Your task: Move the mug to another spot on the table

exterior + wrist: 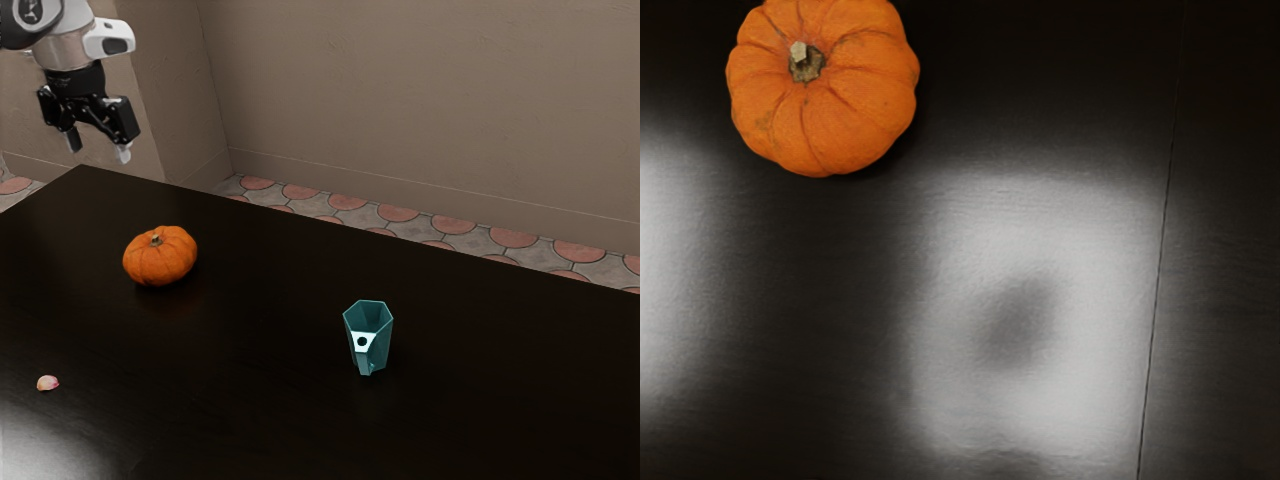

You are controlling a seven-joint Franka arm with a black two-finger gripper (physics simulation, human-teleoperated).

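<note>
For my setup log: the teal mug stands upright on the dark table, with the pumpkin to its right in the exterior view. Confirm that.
Not quite. The pumpkin sits to the left of the mug in the exterior view, not the right. The mug does stand upright on the dark table.

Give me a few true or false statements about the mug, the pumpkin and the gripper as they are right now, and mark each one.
1. The mug stands upright on the table. True.
2. The gripper is shut on the mug. False: it hangs open above the table's far corner at the exterior view's left, well apart from the mug, with nothing between its fingers.
3. The pumpkin sits to the exterior view's left of the mug. True.
4. The pumpkin touches the mug. False: bare table lies between them.
5. A small pale thing lies on the table nearer the camera than the pumpkin. True.
</note>
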